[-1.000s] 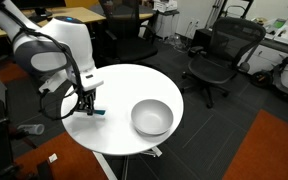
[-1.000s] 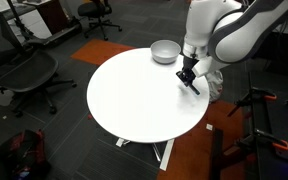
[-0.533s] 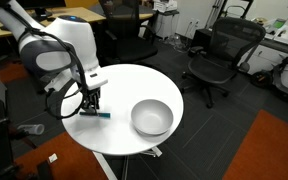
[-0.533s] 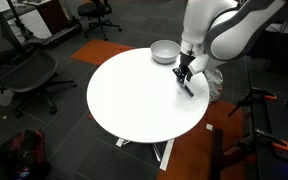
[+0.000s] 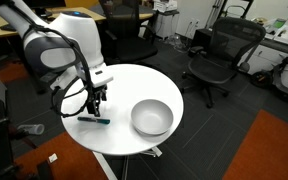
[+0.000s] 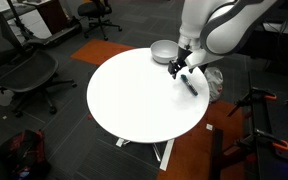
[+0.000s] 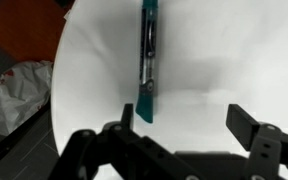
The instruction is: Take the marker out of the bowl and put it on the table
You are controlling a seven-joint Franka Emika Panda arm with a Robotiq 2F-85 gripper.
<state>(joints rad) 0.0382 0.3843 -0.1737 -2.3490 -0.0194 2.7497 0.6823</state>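
The marker [image 5: 94, 121] lies flat on the white table [image 5: 124, 85], near its edge and apart from the bowl [image 5: 152, 117]. My gripper [image 5: 96, 100] hangs just above it, open and holding nothing. In the other exterior view the marker [image 6: 190, 85] rests on the table [image 6: 134, 105] beside the gripper [image 6: 176, 68], with the white bowl [image 6: 164, 51] behind. In the wrist view the dark and teal marker [image 7: 149, 60] lies on the table [image 7: 214, 60] ahead of the gripper [image 7: 187, 120]. The jaws stand wide apart, and the marker's near end sits just beyond the left finger.
Black office chairs [image 5: 219, 55] [image 6: 24, 70] stand around the table, and wooden desks [image 5: 74, 15] line the back. The table's edge runs close to the marker [image 7: 59, 80], with a pale bag [image 7: 14, 95] on the floor below. The robot's base [image 6: 209, 80] stands by the table.
The gripper was shut on the marker low over the table; it has opened and lifted, and the marker now lies loose on the table.
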